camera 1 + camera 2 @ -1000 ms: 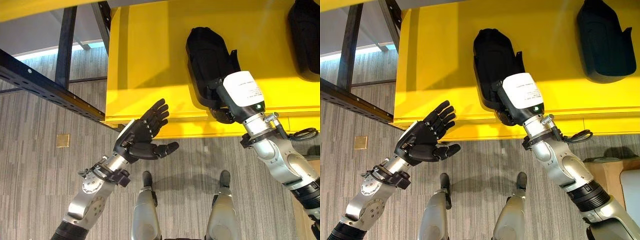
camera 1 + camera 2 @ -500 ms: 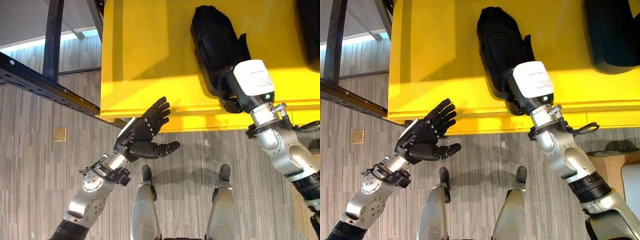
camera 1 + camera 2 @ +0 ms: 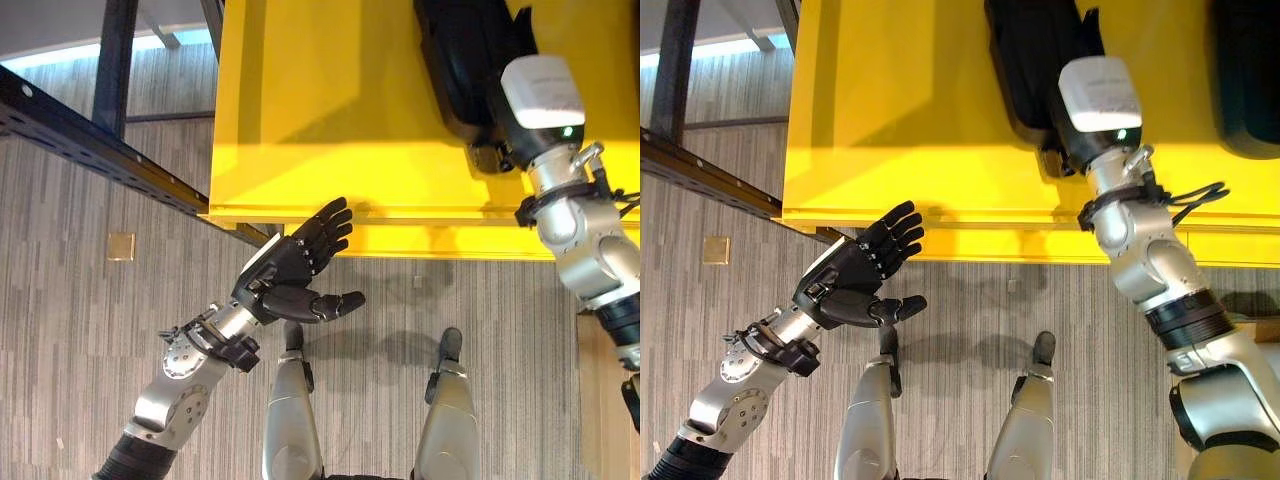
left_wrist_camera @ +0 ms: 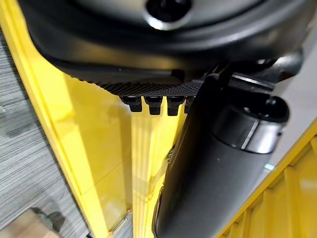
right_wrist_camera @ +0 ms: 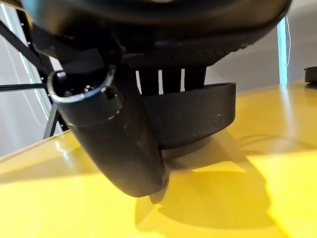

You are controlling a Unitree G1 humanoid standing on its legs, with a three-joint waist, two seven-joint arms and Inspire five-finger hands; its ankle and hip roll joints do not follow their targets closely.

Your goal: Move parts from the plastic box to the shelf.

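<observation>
My right hand has fingers over the near end of the black moulded part just above the yellow shelf, thumb beneath. It looks rigid and light. Left hand hovers, fingers spread.

A black moulded part is held just above the yellow shelf.

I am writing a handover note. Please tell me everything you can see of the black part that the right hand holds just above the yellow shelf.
The black part is a dark, matte, plastic-looking shell, long with a rounded raised rim. It is held just above the yellow shelf, near the front edge. The right hand grips its near end, thumb below the rim and fingers over it.
</observation>
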